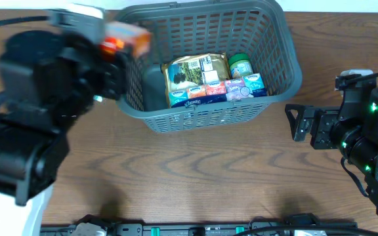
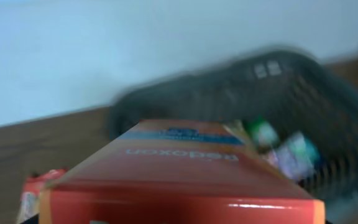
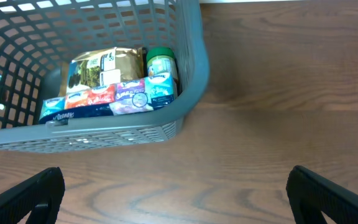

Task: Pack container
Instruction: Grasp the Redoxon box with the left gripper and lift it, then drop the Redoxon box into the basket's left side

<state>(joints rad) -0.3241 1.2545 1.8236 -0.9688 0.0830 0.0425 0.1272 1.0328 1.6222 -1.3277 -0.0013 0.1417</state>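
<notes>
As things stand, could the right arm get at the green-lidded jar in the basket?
Probably yes: the right gripper is open and empty; the jar stands uncovered toward that side of the basket.

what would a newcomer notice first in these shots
The big grey basket at the far middle of the table, already holding a gold bag, a green-lidded jar and colourful packets. Next, the blurred orange box in the left gripper at the basket's left rim.

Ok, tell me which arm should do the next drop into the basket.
Left. The left tool holds an orange box at the left rim of the basket; the right tool stands open and empty over the table beside it.
</notes>
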